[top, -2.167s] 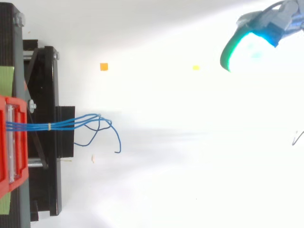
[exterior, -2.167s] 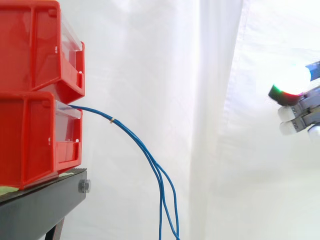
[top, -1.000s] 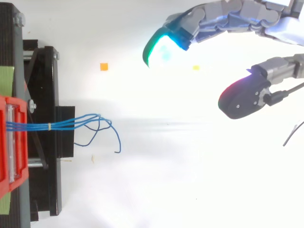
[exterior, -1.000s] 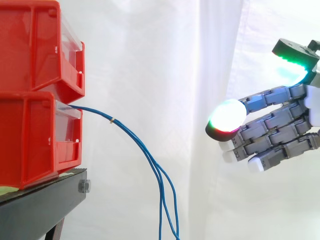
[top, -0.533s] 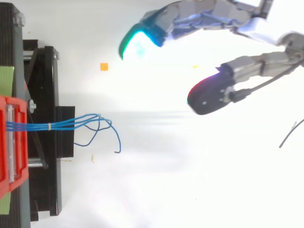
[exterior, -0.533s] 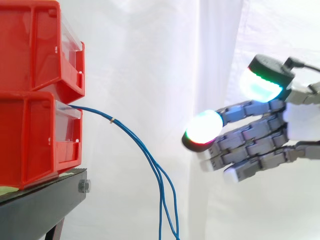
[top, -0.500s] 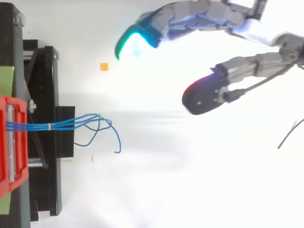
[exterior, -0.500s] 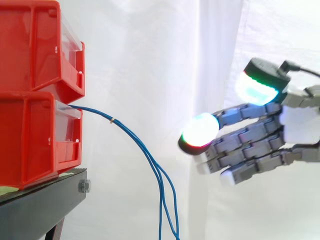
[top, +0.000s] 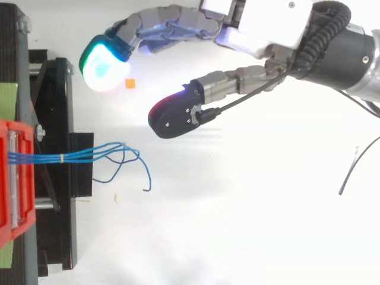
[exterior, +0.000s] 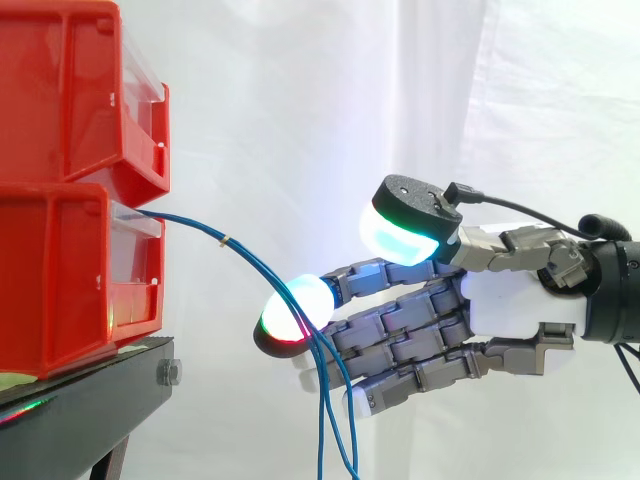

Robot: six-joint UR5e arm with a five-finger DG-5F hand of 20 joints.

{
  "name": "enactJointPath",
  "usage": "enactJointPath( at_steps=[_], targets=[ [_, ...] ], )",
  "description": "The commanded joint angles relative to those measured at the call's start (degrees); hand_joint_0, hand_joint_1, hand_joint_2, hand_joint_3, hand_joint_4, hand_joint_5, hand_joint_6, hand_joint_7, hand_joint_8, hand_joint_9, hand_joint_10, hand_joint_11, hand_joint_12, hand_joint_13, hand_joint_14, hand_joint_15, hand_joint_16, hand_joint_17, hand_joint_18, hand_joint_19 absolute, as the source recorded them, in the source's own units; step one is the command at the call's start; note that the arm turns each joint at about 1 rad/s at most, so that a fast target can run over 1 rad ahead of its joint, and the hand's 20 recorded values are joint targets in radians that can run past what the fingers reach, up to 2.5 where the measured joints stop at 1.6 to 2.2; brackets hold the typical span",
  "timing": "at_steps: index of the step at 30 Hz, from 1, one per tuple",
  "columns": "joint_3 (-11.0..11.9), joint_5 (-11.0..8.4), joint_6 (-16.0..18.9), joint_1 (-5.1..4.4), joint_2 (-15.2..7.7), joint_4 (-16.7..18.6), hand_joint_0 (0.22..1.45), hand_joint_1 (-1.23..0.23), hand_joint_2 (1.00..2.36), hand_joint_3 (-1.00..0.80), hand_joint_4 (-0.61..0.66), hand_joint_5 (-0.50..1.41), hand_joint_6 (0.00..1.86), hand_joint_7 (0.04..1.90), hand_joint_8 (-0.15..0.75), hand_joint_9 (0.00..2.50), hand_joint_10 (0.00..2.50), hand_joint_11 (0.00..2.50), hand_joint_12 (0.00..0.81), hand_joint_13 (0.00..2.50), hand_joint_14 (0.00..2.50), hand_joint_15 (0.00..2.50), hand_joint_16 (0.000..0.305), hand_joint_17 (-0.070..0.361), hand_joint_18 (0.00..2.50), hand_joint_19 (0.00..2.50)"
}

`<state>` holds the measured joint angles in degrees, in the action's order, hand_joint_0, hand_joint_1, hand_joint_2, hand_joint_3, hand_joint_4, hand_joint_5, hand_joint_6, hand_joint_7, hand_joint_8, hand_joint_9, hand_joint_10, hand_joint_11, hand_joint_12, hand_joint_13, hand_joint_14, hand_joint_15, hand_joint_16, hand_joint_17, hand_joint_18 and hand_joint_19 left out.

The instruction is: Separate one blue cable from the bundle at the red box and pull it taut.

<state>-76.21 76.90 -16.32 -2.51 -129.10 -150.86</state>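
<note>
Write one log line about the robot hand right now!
blue cables: slack, hanging from lower red bin | hand: open, not touching them | separation: not yet begun

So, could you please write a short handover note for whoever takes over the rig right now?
Hand: open, fingers nearly straight, thumb spread, holding nothing.
Cables: the blue bundle leaves the lower red bin, is tied by a small band, then droops slack.
The top view shows the hand off to one side of the cables, not touching them.
Done: nothing gripped, no cable separated.
Left: bring the hand to the cables, pinch one, draw it away from the bin until taut.
</note>
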Motion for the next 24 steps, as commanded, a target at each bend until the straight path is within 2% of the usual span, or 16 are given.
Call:
enactJointPath(
  at_steps=[1,8,12,14,20,24],
  targets=[
    [0.28,0.27,0.06,-0.04,-0.36,0.31,0.57,-0.59,1.00,-0.49,0.20,-0.26,0.50,0.73,0.330,0.27,0.01,0.26,0.388,0.21,0.00,0.18,0.055,0.123,0.30,0.42],
    [0.28,1.85,0.85,-0.04,-0.80,0.92,0.57,-0.59,1.00,-0.49,0.20,-0.25,0.50,0.73,0.330,0.27,0.01,0.25,0.391,0.23,0.01,0.18,0.055,0.123,0.32,0.42],
    [0.28,3.61,3.57,-0.22,-3.44,2.42,0.57,-0.58,1.00,-0.50,0.20,-0.25,0.50,0.73,0.330,0.29,0.01,0.26,0.391,0.26,0.01,0.20,0.054,0.122,0.36,0.44],
    [0.37,6.07,6.12,-0.57,-3.53,4.26,0.57,-0.58,1.00,-0.50,0.20,-0.25,0.50,0.74,0.331,0.29,0.01,0.27,0.392,0.28,0.01,0.21,0.054,0.122,0.37,0.45],
    [0.37,6.51,7.53,-0.74,-3.53,4.79,0.57,-0.58,1.00,-0.50,0.22,-0.25,0.50,0.74,0.337,0.32,0.01,0.29,0.401,0.36,0.01,0.25,0.055,0.123,0.44,0.47],
    [0.37,8.00,10.17,-0.74,-4.67,5.67,0.57,-0.58,1.00,-0.50,0.22,-0.24,0.50,0.74,0.341,0.34,0.01,0.29,0.404,0.40,0.01,0.28,0.055,0.123,0.48,0.48]
  ],
)
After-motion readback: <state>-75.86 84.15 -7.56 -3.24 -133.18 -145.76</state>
